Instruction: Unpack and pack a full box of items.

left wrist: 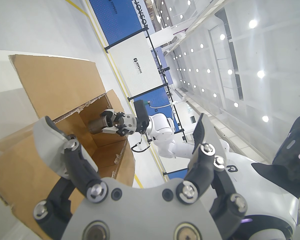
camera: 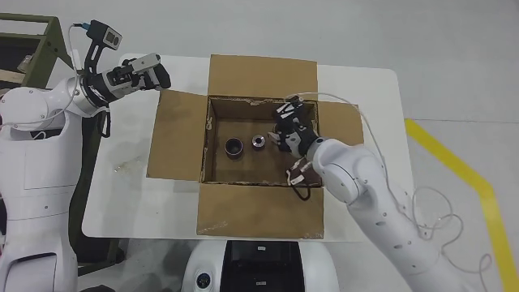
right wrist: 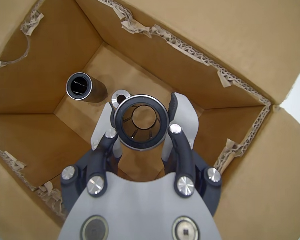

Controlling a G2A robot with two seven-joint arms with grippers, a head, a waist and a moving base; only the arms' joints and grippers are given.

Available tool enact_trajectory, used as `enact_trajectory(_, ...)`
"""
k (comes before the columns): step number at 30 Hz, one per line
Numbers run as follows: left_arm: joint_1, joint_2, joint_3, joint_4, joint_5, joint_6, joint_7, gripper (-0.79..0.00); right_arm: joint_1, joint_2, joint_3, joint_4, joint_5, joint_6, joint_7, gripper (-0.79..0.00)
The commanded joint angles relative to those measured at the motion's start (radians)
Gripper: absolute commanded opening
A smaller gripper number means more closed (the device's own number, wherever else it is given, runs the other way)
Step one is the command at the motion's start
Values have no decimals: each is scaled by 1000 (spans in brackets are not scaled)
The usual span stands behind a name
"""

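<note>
Open cardboard box (camera: 263, 73) sits mid-surface (camera: 122, 203), all four flaps folded out flat, torn corrugated edges along the rim. I can make out no readable print on the cardboard.

Right gripper (camera: 285, 134) is in the box mouth, on the right-hand part of the opening. Its fingers are clamped on a metal sleeve (right wrist: 140, 145), one on each side of the barrel. The sleeve is hollow with a black ring at the end and is held clear of the box floor. The left wrist view shows the same grip from the side, with the sleeve (left wrist: 97, 126) sticking out past the right gripper (left wrist: 115, 124) low inside the box (left wrist: 60, 83).

Two more parts are on the box floor:
- A dark cylinder (camera: 234, 146) looks to stand on end, open bore up, toward the left wall, also seen at (right wrist: 86, 91).
- A silver disc (camera: 259, 140) with a centre hole lies flat just beside it, between the cylinder and the held sleeve. It is partly hidden behind the sleeve at (right wrist: 120, 98).

Left gripper (camera: 158, 75) hangs over the far left of the surface, near the left flap and outside the box. Its fingers are spread wide apart with nothing between them (left wrist: 125, 136).

Writing: a blue panel (left wrist: 115, 8) and a white panel (left wrist: 140, 63) in the hall behind each carry a logo mark and one word. A yellow line (camera: 454, 162) runs on the floor right of the surface.
</note>
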Motion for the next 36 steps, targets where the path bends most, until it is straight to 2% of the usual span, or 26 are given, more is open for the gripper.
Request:
enact_trajectory(1,0,0,0,0,0,0,0,0,3,-2,-4,15,3,3,-1,-785)
enact_trajectory(30,0,0,0,0,0,0,0,0,87,-45,-53,227,77,34,2,-785)
enact_trajectory(32,0,0,0,0,0,0,0,0,91,-48,-58,236,80,35,2,-736)
enact_trajectory(36,0,0,0,0,0,0,0,0,102,-54,-70,254,86,32,11,-563)
